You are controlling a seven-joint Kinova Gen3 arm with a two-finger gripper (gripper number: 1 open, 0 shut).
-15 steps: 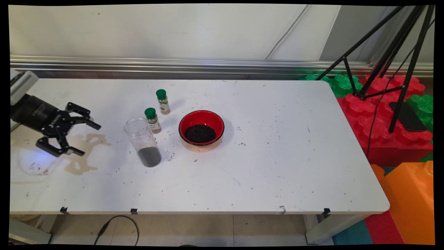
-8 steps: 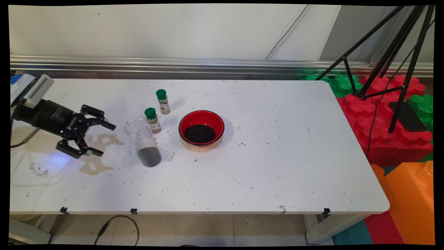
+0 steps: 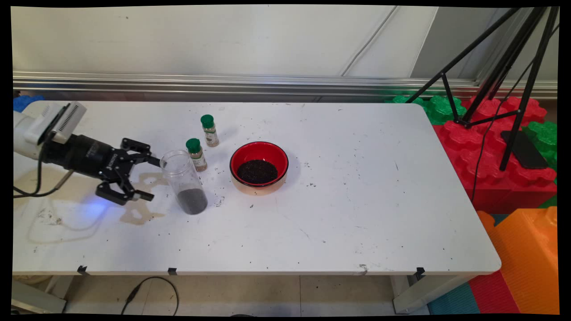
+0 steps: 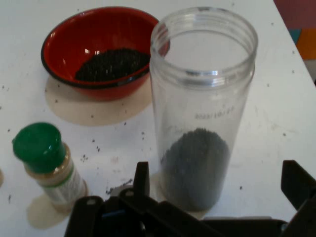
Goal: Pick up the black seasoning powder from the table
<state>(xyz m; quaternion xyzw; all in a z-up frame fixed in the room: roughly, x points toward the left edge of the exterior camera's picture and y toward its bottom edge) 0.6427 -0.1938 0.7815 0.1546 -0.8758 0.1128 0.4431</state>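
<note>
Clear plastic jar (image 3: 183, 181), tall, lidless and upright, is seen standing on the white surface (image 3: 357, 214) left of centre, with a layer of small dark grains filling its bottom part. The black two-finger tool (image 3: 149, 178) is held low and slanting downward just to the jar's left, its fingers spread wide apart with nothing between them; the far fingertip (image 3: 154, 161) is seen just beside the jar's upper wall, though contact cannot be judged, while the near fingertip (image 3: 146, 195) lies a little short of the jar. In the hand view the jar (image 4: 200, 108) is framed between the two fingers (image 4: 141, 178), which rise on either side of its base without closing on it. A green-capped spice bottle (image 3: 196, 154) is placed upright just behind the jar, and a second green-capped bottle (image 3: 209, 130) stands a little farther back. A red bowl (image 3: 258, 166) with a black rim, holding a heap of the same dark grains, is set to the right of the jar, near it but apart. Brownish shadows of the tool are spread on the surface beneath and beside it, and dark specks are scattered round the jar and bowl. A black tripod (image 3: 499, 67) is seen over coloured foam blocks (image 3: 499, 169) beyond the surface's right end.
</note>
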